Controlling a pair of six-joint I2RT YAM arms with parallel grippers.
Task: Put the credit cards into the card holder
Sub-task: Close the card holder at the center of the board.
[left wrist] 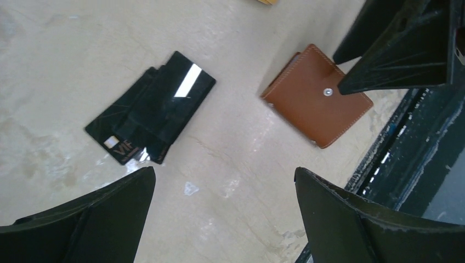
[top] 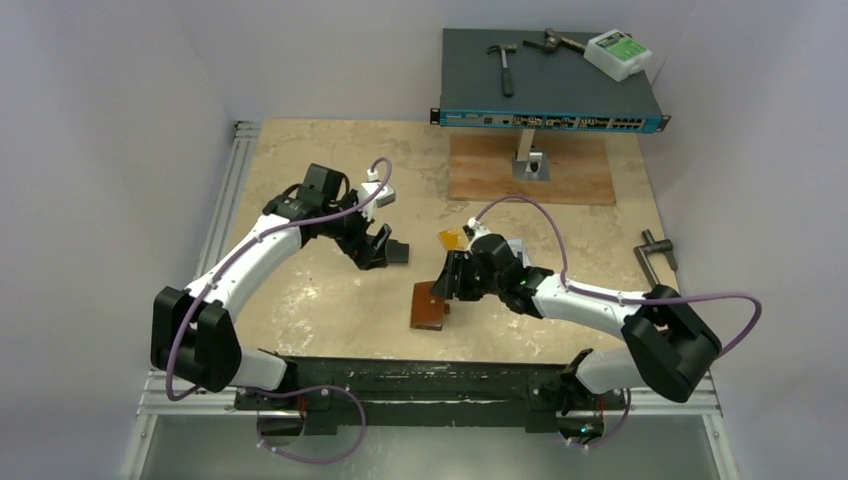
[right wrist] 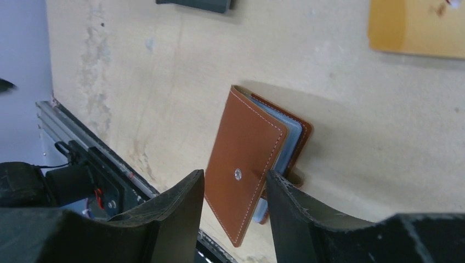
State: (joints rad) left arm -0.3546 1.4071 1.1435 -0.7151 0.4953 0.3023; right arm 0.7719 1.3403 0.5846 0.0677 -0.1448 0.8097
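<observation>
The brown leather card holder (top: 428, 307) (left wrist: 318, 96) (right wrist: 247, 148) lies near the table's front edge. Its cover is lifted a little, and the light blue inside shows. My right gripper (top: 447, 285) (right wrist: 234, 175) hangs over it, jaws partly open and straddling the cover by its snap. A stack of black credit cards (top: 397, 252) (left wrist: 151, 115) lies to the holder's left. My left gripper (top: 375, 250) (left wrist: 225, 172) stands wide open well above the bare table beside those cards, holding nothing. A gold-orange card (top: 452, 239) (right wrist: 417, 27) lies behind the right gripper.
At the back a network switch (top: 550, 118) on a stand carries two hammers and a white device, with a wooden board (top: 530, 170) below it. A metal crank tool (top: 655, 255) lies at the right edge. The black frame rail (top: 430, 375) runs along the front edge.
</observation>
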